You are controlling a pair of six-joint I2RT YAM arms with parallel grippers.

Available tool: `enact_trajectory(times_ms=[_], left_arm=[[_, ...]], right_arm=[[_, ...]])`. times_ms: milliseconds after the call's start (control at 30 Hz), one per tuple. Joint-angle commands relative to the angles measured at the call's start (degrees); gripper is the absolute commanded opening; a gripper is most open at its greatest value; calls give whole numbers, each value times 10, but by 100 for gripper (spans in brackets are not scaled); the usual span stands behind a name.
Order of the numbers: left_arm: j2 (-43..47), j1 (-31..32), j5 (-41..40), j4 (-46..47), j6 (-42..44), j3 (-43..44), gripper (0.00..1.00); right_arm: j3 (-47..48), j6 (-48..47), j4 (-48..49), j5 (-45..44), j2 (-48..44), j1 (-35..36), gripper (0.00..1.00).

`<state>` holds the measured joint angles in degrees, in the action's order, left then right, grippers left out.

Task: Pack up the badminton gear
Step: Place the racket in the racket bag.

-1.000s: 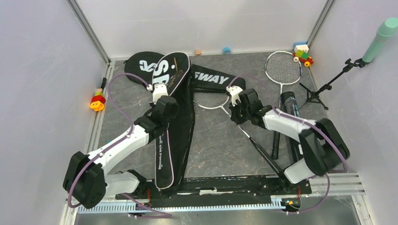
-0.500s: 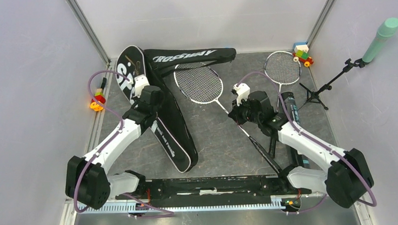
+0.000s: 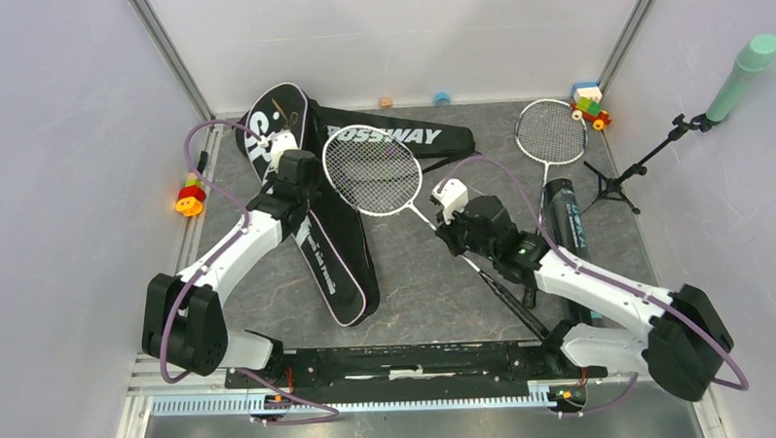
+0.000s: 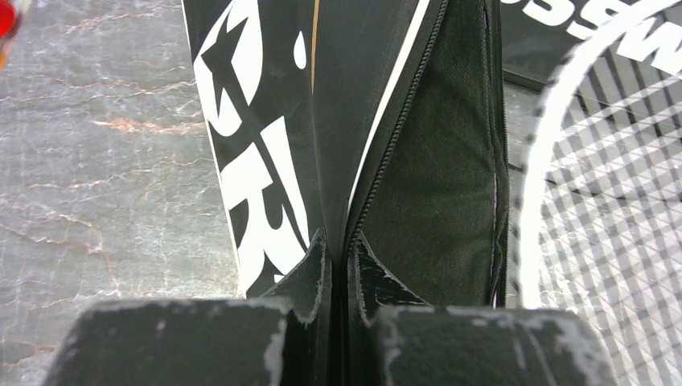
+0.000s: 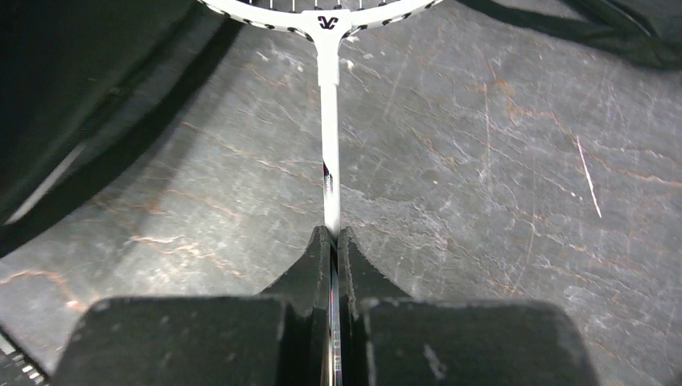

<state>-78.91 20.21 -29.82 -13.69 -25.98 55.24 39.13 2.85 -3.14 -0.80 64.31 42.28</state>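
The left end effector (image 4: 338, 245) pinched the zip edge of the black "SPORT" racket bag (image 3: 335, 270) near the far-left corner of the tabletop (image 3: 416, 286), while the right end effector (image 5: 334, 241) gripped the thin shaft of the white stringed racket (image 3: 373, 171), whose head looked liable to snag the wide opening.

racket (image 3: 372, 171): head swung left, now beside SPORT bag (image 3: 332, 270) | SPORT bag: top swung left

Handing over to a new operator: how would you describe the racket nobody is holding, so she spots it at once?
Look to the table's far right corner, by the coloured toy blocks. The free racket lies there, its shaft running toward the arms, beside the black tube. Unlike the other racket, it lies clear of the black bags and no gripper holds it.
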Motion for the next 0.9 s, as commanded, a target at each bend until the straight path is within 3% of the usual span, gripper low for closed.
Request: enact_trajectory(times_ms=[0,167,367,467,700,867], left_arm=[[18,-2,31,56,20,18,2],[11,-2,46,61,17,16,2],[-12,4,168,106,14,-5,2],[-13,22,213,119,9,-28,2],[75,61,351,172,-45,-150,2],[127,67,422,261,-108,-224,2]], right_arm=[[30,-42,-21,-107,65,44,0],[51,-58,-19,-137,131,84,0],[109,-30,27,-125,206,110,0],[163,37,67,-138,267,108,0],[291,148,190,-61,387,70,0],[294,258,307,-22,414,40,0]])
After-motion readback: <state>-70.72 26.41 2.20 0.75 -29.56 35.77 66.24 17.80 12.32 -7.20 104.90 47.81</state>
